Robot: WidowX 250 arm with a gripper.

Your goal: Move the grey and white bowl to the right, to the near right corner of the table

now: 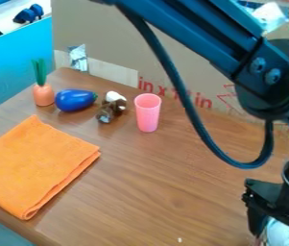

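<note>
At the lower right corner of the view hangs the black gripper point(265, 204), over the table's right side. Right below it, partly hidden and cut by the view's edge, is a whitish rounded thing point(283, 235); whether the two touch is unclear. Far to the left, a folded orange cloth point(36, 166) lies flat. Behind it, an orange carrot with a green top point(43, 94) stands upright beside a blue eggplant-shaped toy point(75, 100). A small brown and white plush toy point(111, 107) lies between the eggplant and an upright pink cup point(148, 113).
Cardboard point(191, 72) with red print walls off the back of the wooden table point(166, 192). Silver tape point(78, 58) is stuck near the back left corner. A blue panel point(18, 67) stands at the left. The arm and its cable loop cross the upper right.
</note>
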